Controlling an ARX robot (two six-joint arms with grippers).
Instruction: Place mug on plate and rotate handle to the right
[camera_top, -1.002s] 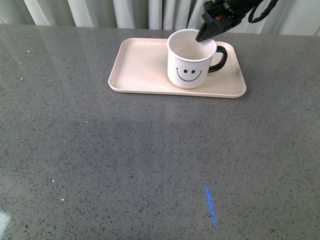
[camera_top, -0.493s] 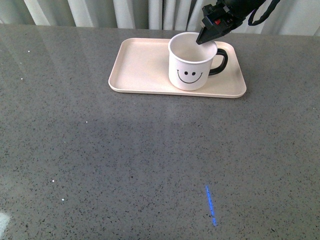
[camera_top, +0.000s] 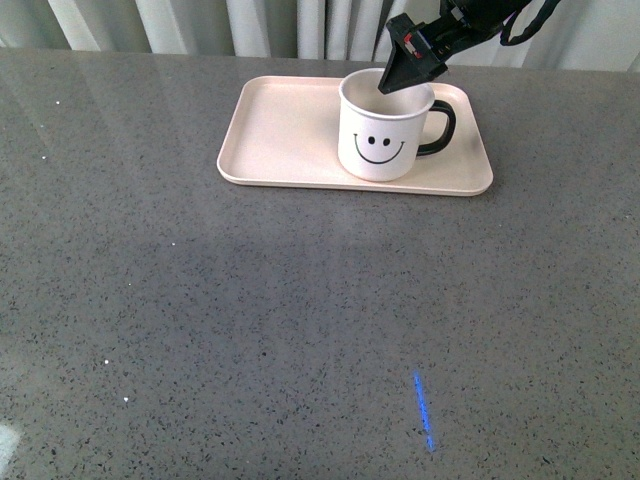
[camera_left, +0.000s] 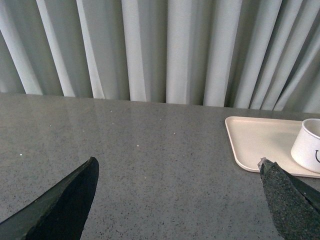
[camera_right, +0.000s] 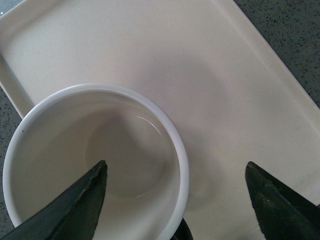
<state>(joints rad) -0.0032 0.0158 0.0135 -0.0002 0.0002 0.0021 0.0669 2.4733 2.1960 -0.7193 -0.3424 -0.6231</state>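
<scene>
I see the mug (camera_top: 384, 125) upright on the plate (camera_top: 280, 130), handle (camera_top: 442, 128) pointing right, so with my right gripper (camera_top: 405, 72) spread open above its rim, I judge only retreat remains.

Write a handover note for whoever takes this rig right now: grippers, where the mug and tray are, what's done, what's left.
Right gripper: open, above the mug, holding nothing.
Left gripper: open, empty, away from the work, over bare table.
Mug stands upright on the plate, toward its right end.
Handle points right in the front view.
Done: placing and turning look finished.
Left: pull the right arm clear.
</scene>
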